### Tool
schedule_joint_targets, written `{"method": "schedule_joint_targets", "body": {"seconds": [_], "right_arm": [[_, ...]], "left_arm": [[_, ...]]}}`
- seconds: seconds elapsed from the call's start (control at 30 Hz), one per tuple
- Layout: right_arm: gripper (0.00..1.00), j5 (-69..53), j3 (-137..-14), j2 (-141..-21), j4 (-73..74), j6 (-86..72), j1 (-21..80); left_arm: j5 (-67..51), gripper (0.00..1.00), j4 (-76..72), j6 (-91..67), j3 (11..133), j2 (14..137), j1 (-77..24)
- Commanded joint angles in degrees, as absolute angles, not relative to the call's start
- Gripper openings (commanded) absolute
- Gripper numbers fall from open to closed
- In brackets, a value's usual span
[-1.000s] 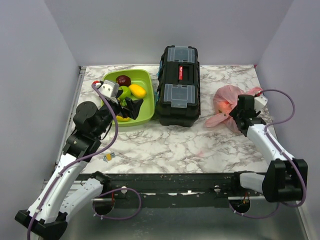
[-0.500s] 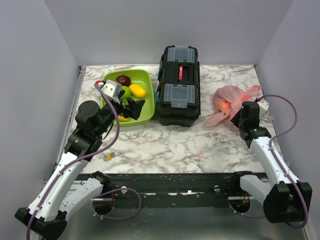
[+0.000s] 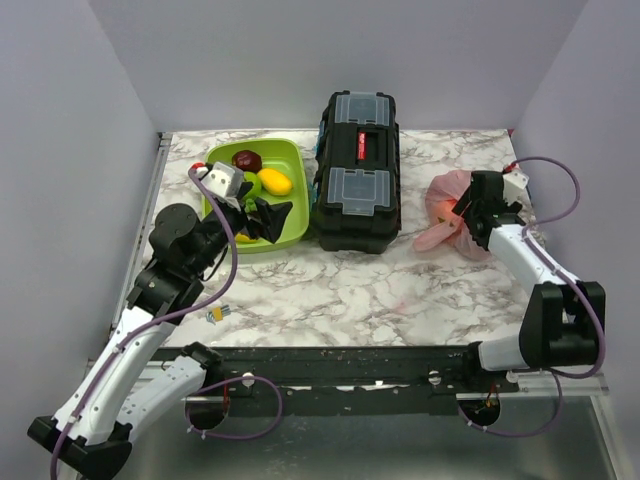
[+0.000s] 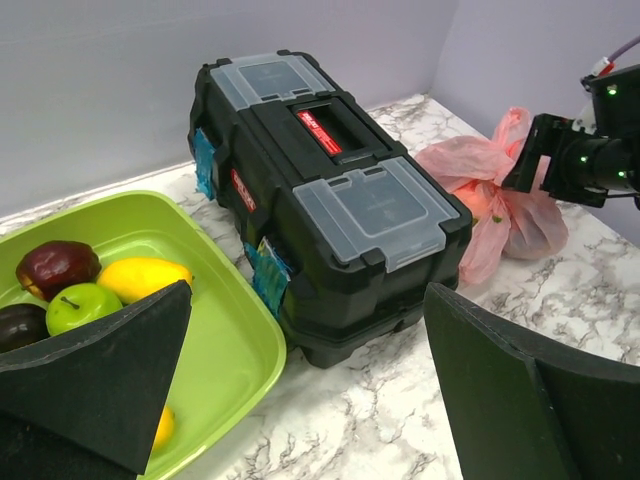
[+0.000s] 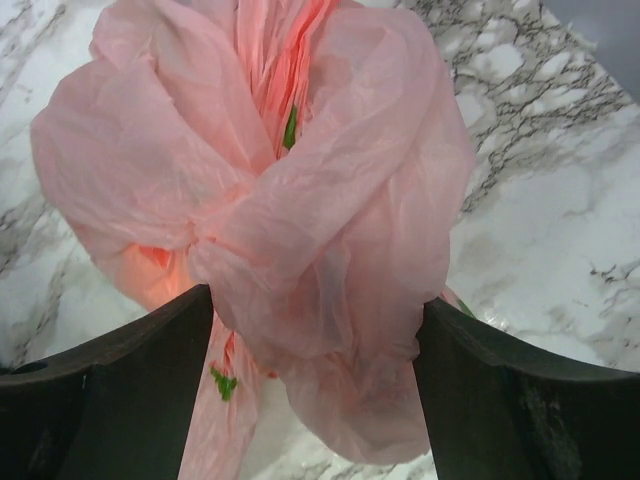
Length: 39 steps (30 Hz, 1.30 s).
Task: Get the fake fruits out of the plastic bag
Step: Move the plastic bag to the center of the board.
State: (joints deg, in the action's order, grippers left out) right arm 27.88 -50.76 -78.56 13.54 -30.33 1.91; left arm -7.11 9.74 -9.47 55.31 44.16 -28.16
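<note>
- Thin translucent pink plastic bag (image 5: 300, 200) lies crumpled on the marble-patterned table (image 3: 330, 290), far right side, just to the right of the black plastic toolbox (image 3: 355, 170) and apart from it.
- Small glossy fake fruits (image 5: 150, 262) not yet out. Only an orange glow and a few green flecks show through the film; individual fruits can't be told apart.
- Right end effector (image 5: 315, 305) is right at the bag. The bag sits directly ahead of it, filling the wrist view.
- Its fingers are spread wide, one either side of the bunched lower part. Film reaches both inner faces, but whether it is squeezed I cannot tell — reads as a straddle, not a pinch.
- Bag's gathered folds run away from the wrist, so the line between the fingers crosses the long axis. Good for a pinch on the gather; the bulk with the fruits sits beyond the fingertips.
- Left end effector (image 4: 308, 295) hangs spread and empty over the near rim of the lime-green plastic tray (image 4: 215, 330). The toolbox stands between it and the bag.
- Judgement: right arm is plainly nearer — the coming move is its to make. Risk: thin film slides or stretches without opening the mouth.
</note>
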Motion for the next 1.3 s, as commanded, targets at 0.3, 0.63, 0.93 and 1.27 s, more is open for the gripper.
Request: {"method": "schedule_joint_targets", "body": {"seconds": [0.3,0.63,0.93,1.27], "right_arm": [[0.35,25.57,-49.43,-80.49,12.68,-27.36,1.84],[0.04,13.10,-41.62,-65.54,19.79,-28.98,1.89],[0.01,4.71,-40.10,-57.90,28.05,-36.41,10.93],[0.01,0.43,-38.66,-48.18,36.84,-45.23,27.34]], "left_arm": [[-7.62,0.99,9.50,-8.96,54.91,43.80,-30.74],[-7.56,0.99,10.60,-8.79,55.61,45.25,-30.76],[-8.51,0.99,10.38,-9.05,55.46,47.11,-30.83],[-11.26,0.99,10.43,-10.18,55.77,49.01,-30.84]]}}
